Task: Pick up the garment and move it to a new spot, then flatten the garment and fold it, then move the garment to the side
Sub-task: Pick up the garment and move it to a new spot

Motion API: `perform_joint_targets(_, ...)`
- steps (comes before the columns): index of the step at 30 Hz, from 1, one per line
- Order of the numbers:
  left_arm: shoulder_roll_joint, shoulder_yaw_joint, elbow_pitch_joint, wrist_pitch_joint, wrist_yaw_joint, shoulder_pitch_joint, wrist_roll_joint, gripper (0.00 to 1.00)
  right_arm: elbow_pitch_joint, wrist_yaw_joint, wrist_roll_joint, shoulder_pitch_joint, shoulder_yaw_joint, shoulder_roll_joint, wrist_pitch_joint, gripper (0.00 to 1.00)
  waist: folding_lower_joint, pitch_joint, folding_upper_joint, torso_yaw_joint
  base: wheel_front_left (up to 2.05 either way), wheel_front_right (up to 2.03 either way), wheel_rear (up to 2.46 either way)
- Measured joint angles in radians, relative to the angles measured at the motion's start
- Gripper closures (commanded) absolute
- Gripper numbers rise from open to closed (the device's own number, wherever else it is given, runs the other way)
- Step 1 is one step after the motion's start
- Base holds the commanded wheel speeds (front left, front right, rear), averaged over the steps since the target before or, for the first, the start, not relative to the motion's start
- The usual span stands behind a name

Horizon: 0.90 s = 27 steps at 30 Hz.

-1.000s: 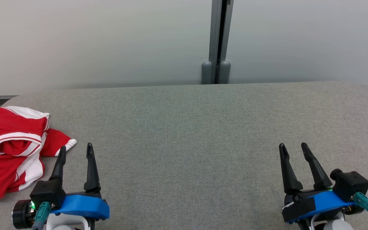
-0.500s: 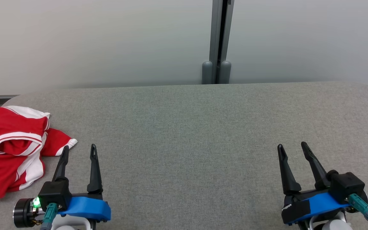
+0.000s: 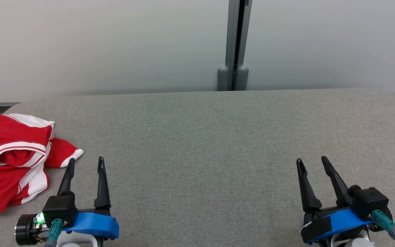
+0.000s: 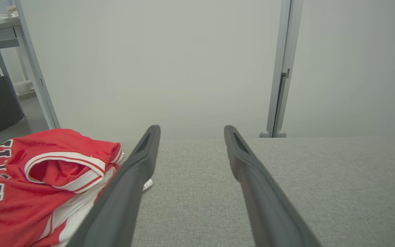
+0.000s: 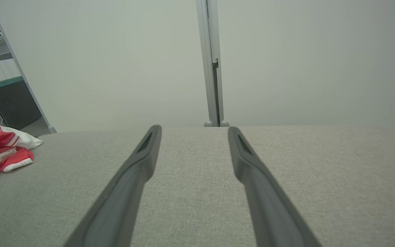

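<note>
Head view, left to right: the garment (image 3: 12, 161), red with white trim, lies crumpled at the far left end of the grey table (image 3: 201, 137), and the frame edge cuts off part of it. It's a heap, so no clean long axis. One sleeve (image 3: 63, 152) with a white cuff sticks out to the right. Left gripper (image 3: 86, 160) is just right of the heap, fingers apart with nothing between them, pointing away from the robot. The cuff ends just beside its outer finger's tip; can't tell if they touch. Right gripper (image 3: 311, 160) is at the far right, jaws also apart and holding nothing, well apart from the garment.

Left wrist view agrees: the garment is left of the fingers. The outer finger crosses in front of its edge, and a bit of white cuff peeks out on the inner side. Right wrist view: the garment is small at the far left edge.

Judgement: pickup not started. Left arm is clearly the nearer one. The garment lies to its left and slightly forward, so the move turns on swinging left, not reaching ahead. Right arm would have to cross the table. Risk: pinching only the sleeve drags the heap instead of lifting it.
</note>
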Motion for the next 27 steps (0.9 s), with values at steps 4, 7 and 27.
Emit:
perform_joint_targets(4,0.000,0.000,0.004,0.000,0.000,0.000,-0.001,0.00,0.004,0.000,0.000,0.000,0.000,0.000,0.000,0.00,0.0000,0.000,0.0000,0.001,0.00,0.00,0.00)
perform_joint_targets(7,0.001,-0.001,0.005,0.000,0.000,-0.001,-0.001,0.00,0.007,0.000,0.000,0.000,0.000,0.000,0.000,0.00,0.0001,0.000,0.0000,0.002,0.00,0.00,0.00)
perform_joint_targets(27,0.016,0.010,0.008,0.000,0.027,-0.010,-0.003,0.00,0.004,0.000,0.009,-0.004,0.020,0.000,-0.001,0.00,0.0002,-0.001,0.0000,0.102,0.00,0.00,0.00)
